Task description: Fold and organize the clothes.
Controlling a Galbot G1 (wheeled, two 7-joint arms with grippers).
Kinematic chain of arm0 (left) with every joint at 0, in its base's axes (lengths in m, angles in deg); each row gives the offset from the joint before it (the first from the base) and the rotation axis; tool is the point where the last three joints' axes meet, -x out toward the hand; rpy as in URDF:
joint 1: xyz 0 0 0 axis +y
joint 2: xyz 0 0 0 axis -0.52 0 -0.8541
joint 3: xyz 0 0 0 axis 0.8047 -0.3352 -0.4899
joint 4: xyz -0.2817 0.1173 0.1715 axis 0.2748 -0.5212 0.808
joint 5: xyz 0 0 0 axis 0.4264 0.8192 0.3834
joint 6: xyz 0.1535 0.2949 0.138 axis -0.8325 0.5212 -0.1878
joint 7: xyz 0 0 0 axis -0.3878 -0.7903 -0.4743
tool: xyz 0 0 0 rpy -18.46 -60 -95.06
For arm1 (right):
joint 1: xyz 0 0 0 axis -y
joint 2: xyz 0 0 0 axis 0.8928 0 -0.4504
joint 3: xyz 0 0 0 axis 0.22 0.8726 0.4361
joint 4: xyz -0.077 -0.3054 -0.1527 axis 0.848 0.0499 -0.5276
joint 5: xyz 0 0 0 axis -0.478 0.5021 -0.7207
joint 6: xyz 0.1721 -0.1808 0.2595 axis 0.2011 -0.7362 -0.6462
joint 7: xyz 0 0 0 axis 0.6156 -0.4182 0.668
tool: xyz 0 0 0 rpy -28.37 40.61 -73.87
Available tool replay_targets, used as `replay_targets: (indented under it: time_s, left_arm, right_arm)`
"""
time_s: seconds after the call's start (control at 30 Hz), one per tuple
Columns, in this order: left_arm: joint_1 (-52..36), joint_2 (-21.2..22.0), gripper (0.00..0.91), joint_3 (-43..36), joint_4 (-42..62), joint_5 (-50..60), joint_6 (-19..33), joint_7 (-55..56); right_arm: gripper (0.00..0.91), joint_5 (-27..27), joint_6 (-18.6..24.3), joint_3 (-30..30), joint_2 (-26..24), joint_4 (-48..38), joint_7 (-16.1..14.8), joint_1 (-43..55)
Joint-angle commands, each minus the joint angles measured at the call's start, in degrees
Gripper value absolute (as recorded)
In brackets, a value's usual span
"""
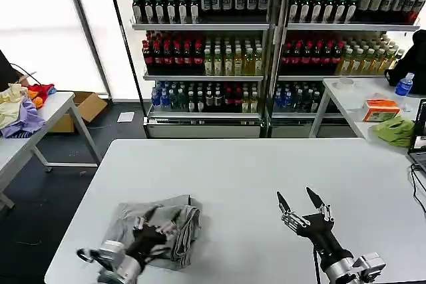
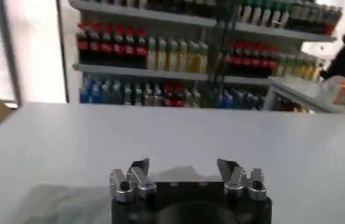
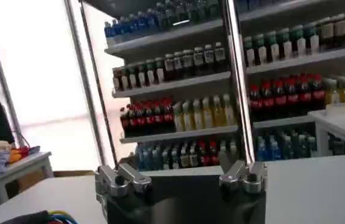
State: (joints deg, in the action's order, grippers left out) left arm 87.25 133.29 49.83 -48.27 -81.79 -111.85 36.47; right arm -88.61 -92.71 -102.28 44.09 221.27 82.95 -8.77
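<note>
Work surface: white rectangular table filled the foreground before the robot, bare except at its near left corner.
Left gripper: black left gripper sat low at the near left edge of the table, over the folded cloth, its dark fingers spread above the folds; they pinched no fabric. In the left wrist view the left gripper showed its two metal-tipped fingers set apart with nothing between them.
Clothes: rumpled light grey cotton shirt lay folded in a flat, roughly rectangular bundle on the table's near left part, beneath the left gripper.
Right gripper: black right gripper hovered above the near right part of the table, its pointed fingers spread wide in a V and holding nothing, well apart from the shirt. The right wrist view showed the right gripper with the same open, empty gap.
Left side table: white side table stood to the left beyond a dark floor gap, bearing a yellow, purple and red heap of garments.
Right side table: second white table carried a lime-green cloth bundle, an orange box and a blue-capped bottle.
Background: tall metal shelves of drink bottles lined the far wall.
</note>
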Motion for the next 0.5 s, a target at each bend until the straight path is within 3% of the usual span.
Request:
replay_targets:
  time_s: [0.03, 0.23, 0.5]
  left_arm:
    - [1.0, -5.09, 0.907, 25.93, -6.51, -16.69, -4.08, 0.11]
    - [3.41, -0.31, 0.907, 22.52, 2.89, -7.37, -1.55, -2.59]
    - [4.26, 2.08, 0.907, 15.59, 9.02, -1.68, 0.53, -3.48]
  right_arm:
    - [0.907, -0.53, -1.68, 1.6, -1.13, -1.16, 0.81, 4.16]
    - [0.907, 0.21, -1.39, 1.35, -0.97, -1.57, 0.31, 3.39]
    - [0.907, 1.78, 0.27, 0.74, -0.63, -3.24, -0.77, 2.65]
